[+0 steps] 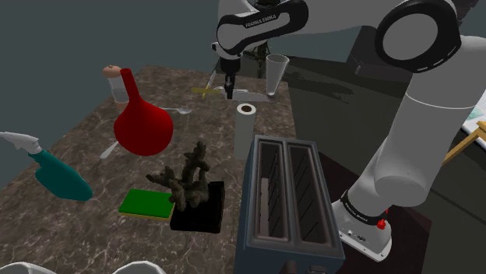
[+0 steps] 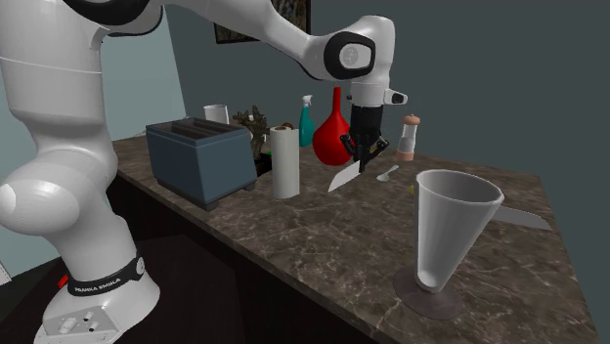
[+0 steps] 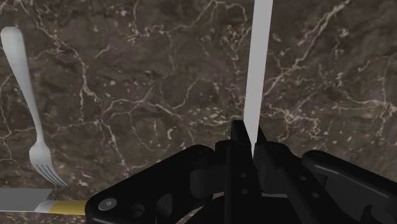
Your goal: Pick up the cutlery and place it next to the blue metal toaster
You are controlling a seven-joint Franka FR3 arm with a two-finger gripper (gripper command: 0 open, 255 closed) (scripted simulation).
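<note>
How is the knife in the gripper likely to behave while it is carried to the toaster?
The knife looks thin and rigid, so it should not droop. The gripper pinches it near its middle, with the handle sticking out on one side and the blade on the other, so it may pivot. Its smooth grey surface probably slips easily.

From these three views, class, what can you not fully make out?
Knife: wrist view, held part hidden inside the gripper.
Vase: second exterior view, one side hidden behind the gripper.
Plant: second exterior view, mostly hidden behind the toaster.
</note>
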